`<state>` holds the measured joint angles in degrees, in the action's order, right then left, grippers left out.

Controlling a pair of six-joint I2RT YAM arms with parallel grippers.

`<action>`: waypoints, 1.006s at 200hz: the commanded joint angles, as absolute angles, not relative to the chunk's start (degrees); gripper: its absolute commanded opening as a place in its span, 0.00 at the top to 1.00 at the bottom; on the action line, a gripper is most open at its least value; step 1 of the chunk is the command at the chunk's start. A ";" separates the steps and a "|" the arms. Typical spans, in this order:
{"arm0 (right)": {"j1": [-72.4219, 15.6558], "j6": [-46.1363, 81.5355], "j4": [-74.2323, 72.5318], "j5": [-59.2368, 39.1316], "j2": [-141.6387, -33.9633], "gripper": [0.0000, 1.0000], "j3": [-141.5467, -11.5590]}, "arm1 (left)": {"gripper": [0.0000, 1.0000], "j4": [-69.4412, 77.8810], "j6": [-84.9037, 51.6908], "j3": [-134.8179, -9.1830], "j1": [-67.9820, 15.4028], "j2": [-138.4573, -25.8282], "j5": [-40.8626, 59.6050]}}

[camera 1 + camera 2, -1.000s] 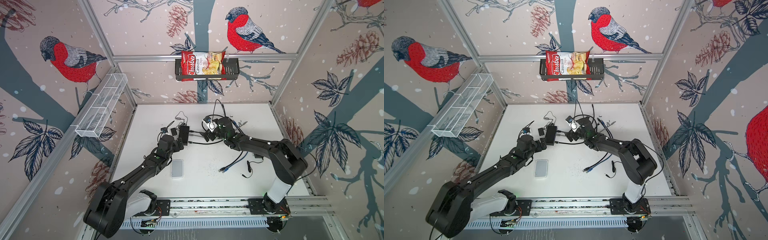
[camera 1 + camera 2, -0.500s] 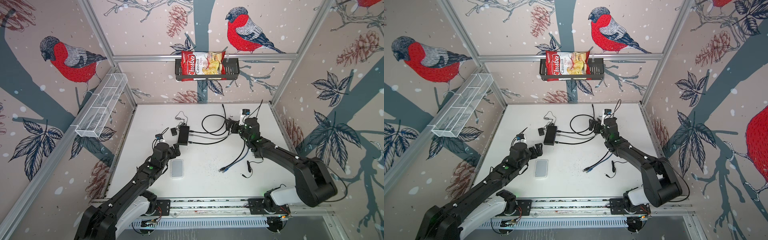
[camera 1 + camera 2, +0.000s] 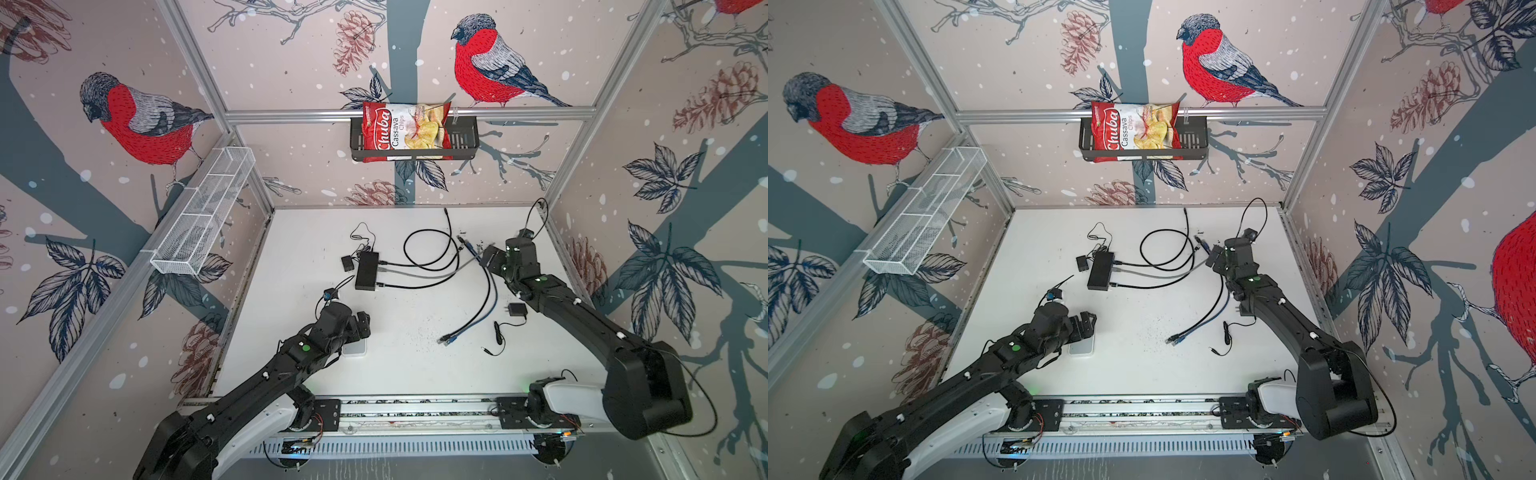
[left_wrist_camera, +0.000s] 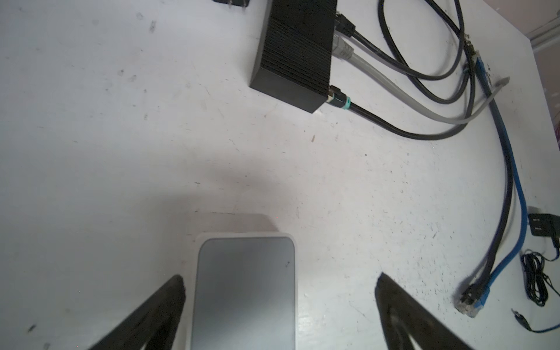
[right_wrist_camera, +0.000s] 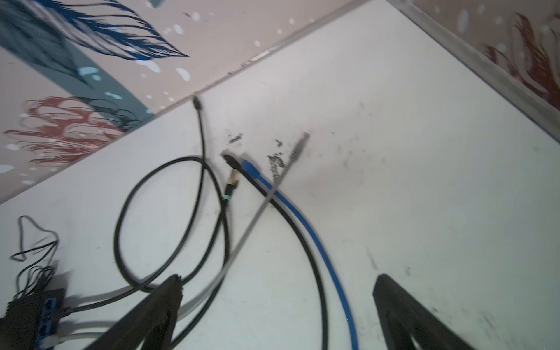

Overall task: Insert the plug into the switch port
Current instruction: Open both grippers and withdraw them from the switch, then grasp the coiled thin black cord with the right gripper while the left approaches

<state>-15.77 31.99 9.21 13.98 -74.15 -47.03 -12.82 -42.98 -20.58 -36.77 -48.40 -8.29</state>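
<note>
The switch [image 3: 367,270], a ribbed black box, lies left of centre on the white table [image 3: 415,374]. In both top views its long axis runs from the near edge toward the back wall, and its port side faces the right arm. Three cables already sit in that side: a black one, a grey one, and a black one with a teal ring [image 4: 339,98], with free ports apparently left between them. No plug is in hand. The likely candidates, a blue plug [image 5: 250,167] and a black plug [image 5: 231,161], lie side by side just ahead of the right gripper [image 5: 278,278], whose jaws stand wide apart and empty. Both plug tips point toward the back wall. The left gripper [image 3: 361,326], likewise spread and empty, hovers over a white-rimmed flat device [image 4: 245,288], nearer the switch. The right arm looks better placed to fetch a plug, which would then need turning toward the ports.
</note>
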 commanded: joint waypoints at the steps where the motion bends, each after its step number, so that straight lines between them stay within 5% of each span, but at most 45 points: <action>1: -15.69 35.45 21.10 13.17 -73.61 0.01 -47.28 | 0.03 -9.06 -39.83 -21.76 -39.05 -50.20 -10.01; 26: -15.95 38.55 24.41 10.10 -72.04 0.04 -43.26 | 0.03 -2.45 -35.00 -23.00 -41.38 -54.66 -9.79; 95: -18.71 50.46 28.65 9.84 -62.02 0.36 -32.25 | 0.04 12.70 -26.66 -24.11 -42.36 -63.43 -5.76; 176: -27.46 57.61 29.15 10.69 -61.91 0.35 -26.51 | 0.04 16.75 -20.73 -28.94 -42.36 -70.92 -3.01; 201: -28.65 59.18 27.74 11.95 -61.49 0.44 -24.96 | 0.04 17.35 -20.07 -29.65 -42.36 -71.94 -3.01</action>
